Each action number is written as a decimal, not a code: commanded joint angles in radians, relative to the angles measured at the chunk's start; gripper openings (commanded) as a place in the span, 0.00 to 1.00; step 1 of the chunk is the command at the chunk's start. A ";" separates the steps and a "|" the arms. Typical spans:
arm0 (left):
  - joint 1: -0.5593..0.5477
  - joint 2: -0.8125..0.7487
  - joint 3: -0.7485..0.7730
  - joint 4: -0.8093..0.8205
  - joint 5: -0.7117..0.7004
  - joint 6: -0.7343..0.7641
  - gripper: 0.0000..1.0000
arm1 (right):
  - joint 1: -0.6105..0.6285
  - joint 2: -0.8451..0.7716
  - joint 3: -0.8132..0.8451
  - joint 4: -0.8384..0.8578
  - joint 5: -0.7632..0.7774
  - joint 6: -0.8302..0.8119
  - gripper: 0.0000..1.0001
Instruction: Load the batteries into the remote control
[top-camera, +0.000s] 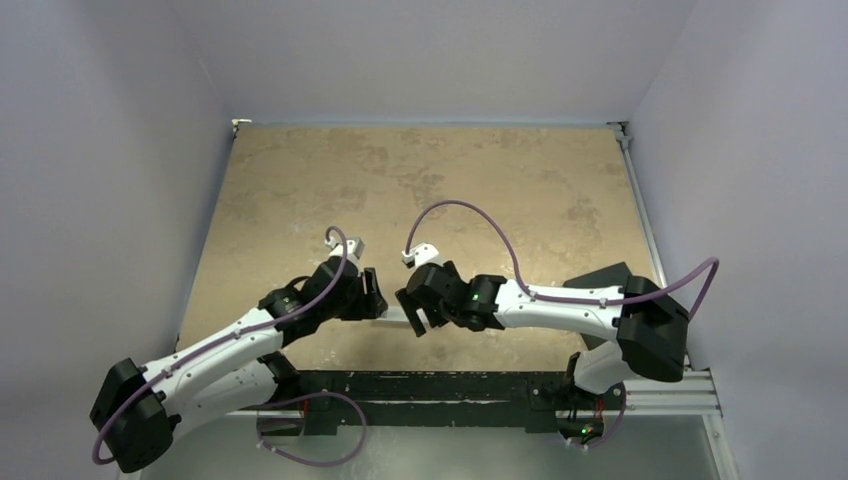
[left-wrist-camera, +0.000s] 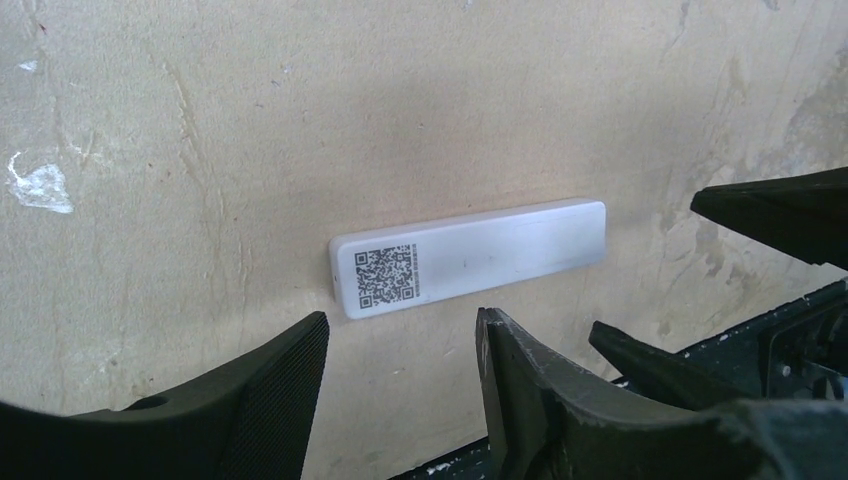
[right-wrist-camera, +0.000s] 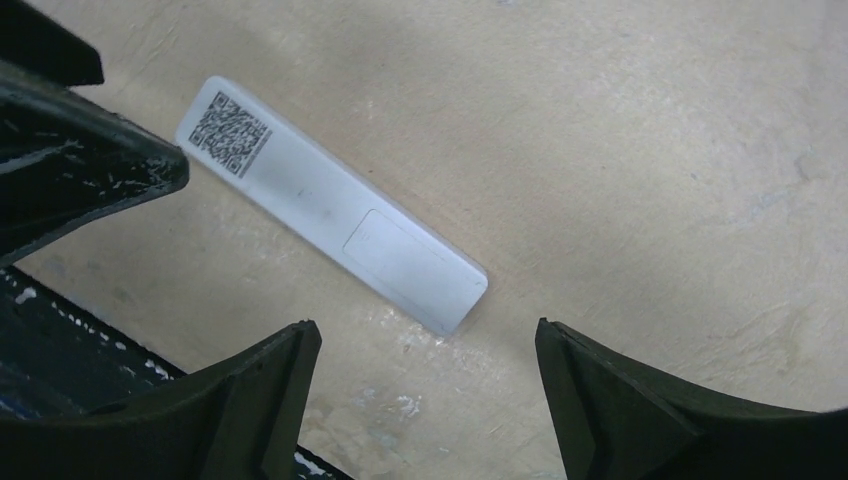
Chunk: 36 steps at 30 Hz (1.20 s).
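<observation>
**White remote lies back-up on the table, both end effectors empty**

Left end effector (left-wrist-camera: 400, 330): fingers spread, nothing between them, hovering just near-side of the remote (left-wrist-camera: 470, 258). The remote lies flat on the tan table (top-camera: 450, 170) near its front edge, between the two arms. Right end effector (right-wrist-camera: 425, 335): fingers spread wide, also empty, hanging over the remote's plain end.

Step, as I judge it: either before the cover comes off or after it has been shut, I cannot tell which. Batteries are not visible in any view. If loading is not yet done, the next move needs the cover slid off with one arm pinning the body, and then the batteries found.

Look: slim white bar, buttons face down, QR sticker (left-wrist-camera: 385, 275) at one end. A faint cover outline (right-wrist-camera: 395, 250) at the other end looks closed and flush.
</observation>
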 joint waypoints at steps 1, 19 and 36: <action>-0.003 -0.042 0.041 -0.014 0.038 -0.020 0.57 | 0.004 -0.050 -0.009 0.067 -0.099 -0.201 0.92; -0.003 -0.177 0.269 -0.268 -0.040 0.031 0.62 | -0.071 0.039 0.020 0.137 -0.333 -0.399 0.99; -0.003 -0.258 0.333 -0.365 -0.063 0.037 0.64 | -0.104 0.176 0.070 0.124 -0.352 -0.415 0.99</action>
